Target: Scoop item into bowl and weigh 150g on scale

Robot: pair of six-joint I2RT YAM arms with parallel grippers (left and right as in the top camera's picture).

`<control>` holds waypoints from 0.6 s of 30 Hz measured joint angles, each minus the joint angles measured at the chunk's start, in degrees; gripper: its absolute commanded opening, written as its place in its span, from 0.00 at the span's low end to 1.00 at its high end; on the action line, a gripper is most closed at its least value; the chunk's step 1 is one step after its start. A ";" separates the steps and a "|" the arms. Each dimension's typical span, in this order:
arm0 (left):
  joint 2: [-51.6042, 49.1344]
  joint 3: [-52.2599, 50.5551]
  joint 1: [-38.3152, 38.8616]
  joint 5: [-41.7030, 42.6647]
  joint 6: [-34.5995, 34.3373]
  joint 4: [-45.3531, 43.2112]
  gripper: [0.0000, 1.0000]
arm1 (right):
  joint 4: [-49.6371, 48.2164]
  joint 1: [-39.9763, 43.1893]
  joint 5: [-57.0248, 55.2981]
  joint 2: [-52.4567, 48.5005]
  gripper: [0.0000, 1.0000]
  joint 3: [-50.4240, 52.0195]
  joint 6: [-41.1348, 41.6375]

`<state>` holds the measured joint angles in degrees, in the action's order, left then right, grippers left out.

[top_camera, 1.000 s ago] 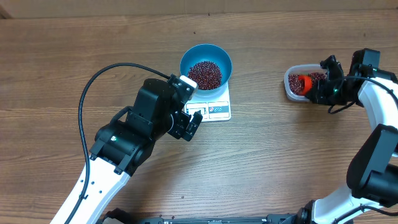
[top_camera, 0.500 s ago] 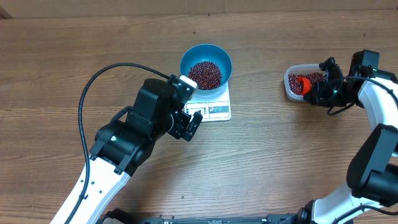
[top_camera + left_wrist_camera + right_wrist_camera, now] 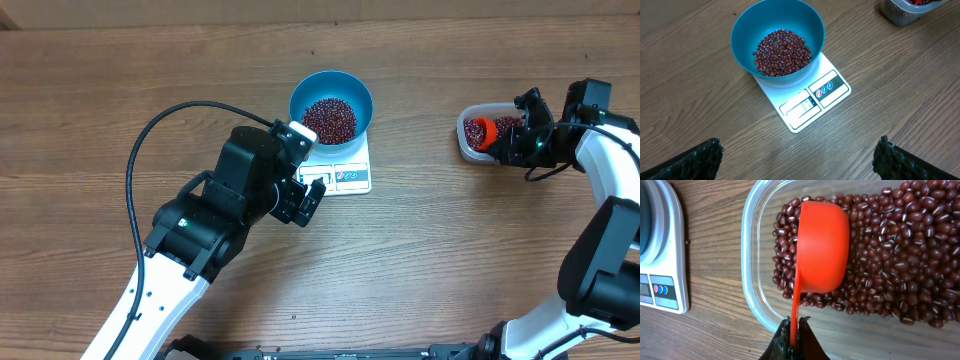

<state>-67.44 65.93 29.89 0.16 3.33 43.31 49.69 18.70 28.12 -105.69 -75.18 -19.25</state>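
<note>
Right fingers (image 3: 812, 347) pinching scoop (image 3: 822, 245) handle, scoop on edge in tub (image 3: 752, 280) of beans (image 3: 890, 255); left fingers (image 3: 690, 160) wide, empty. Bowl (image 3: 742, 35), part-filled, on scale (image 3: 832, 92). Risk: thin handle rotates in pinch, beans spill in transit.

Left arm (image 3: 215, 215) here: chunky black casing just behind its hand (image 3: 310, 198), a white link further back, a black cable (image 3: 150, 135) looping off behind. Left fingers (image 3: 692, 159) are black and rough-textured. Right arm (image 3: 612, 150): white shells, black joints, black wedge-shaped right fingers (image 3: 807, 345).
</note>
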 measured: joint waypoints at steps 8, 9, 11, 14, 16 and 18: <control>0.00 0.00 0.00 0.00 0.00 0.00 1.00 | -0.66 0.02 0.02 -0.04 0.04 0.20 0.79; 0.00 0.00 0.00 0.00 0.00 0.00 0.99 | -0.59 0.02 0.02 -0.04 0.04 0.20 0.85; 0.00 0.00 0.00 -0.02 0.00 0.00 0.99 | -0.44 0.02 0.09 -0.09 0.04 0.20 1.01; 0.00 0.00 0.00 0.00 0.00 0.00 1.00 | -0.26 0.04 1.18 -0.42 0.04 0.20 1.05; 0.00 0.00 0.00 0.00 0.00 0.00 1.00 | -0.17 0.07 2.38 -0.74 0.04 0.20 1.09; 0.00 0.00 0.00 0.00 0.00 0.00 1.00 | -0.15 0.07 3.21 -0.87 0.04 0.20 1.11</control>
<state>-67.44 65.93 29.89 0.16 3.33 43.31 49.54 18.76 31.33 -106.56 -74.98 -18.13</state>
